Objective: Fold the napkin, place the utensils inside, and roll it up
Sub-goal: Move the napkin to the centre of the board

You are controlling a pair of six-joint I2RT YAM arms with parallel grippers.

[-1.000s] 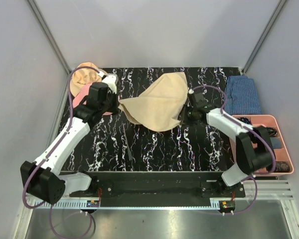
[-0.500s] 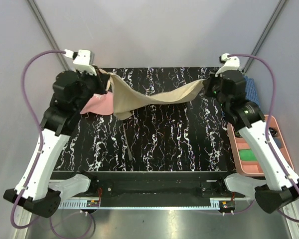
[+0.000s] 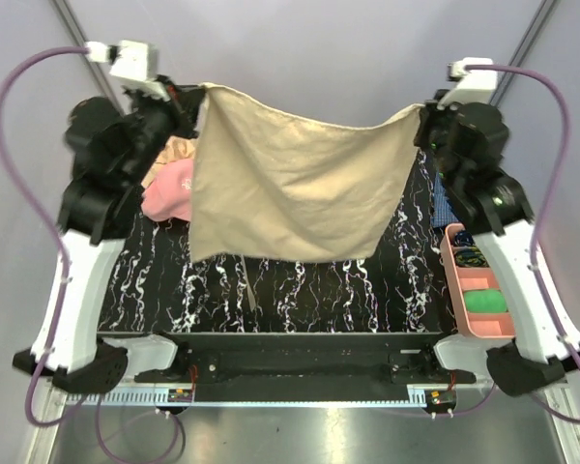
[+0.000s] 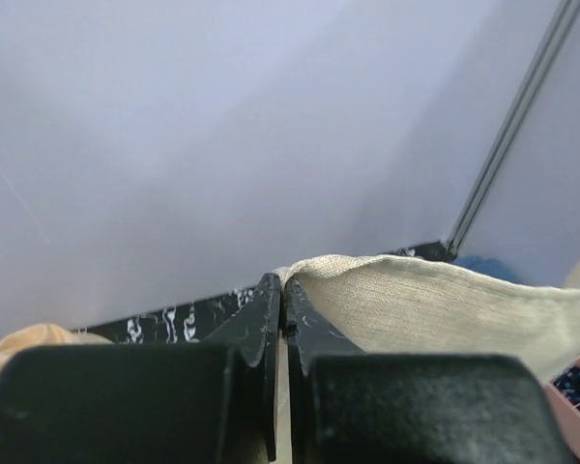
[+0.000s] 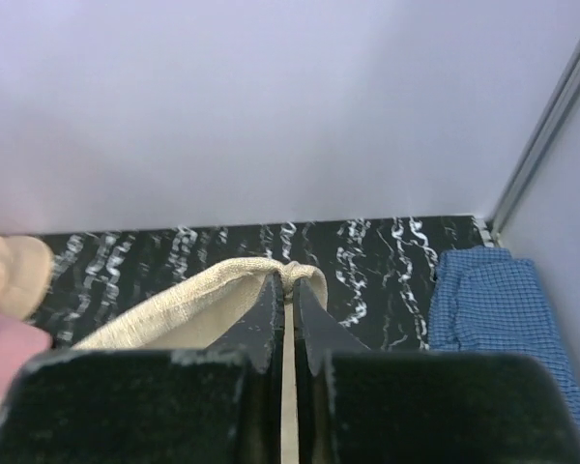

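No readable text, label, brand, number or sign in any of the three views.
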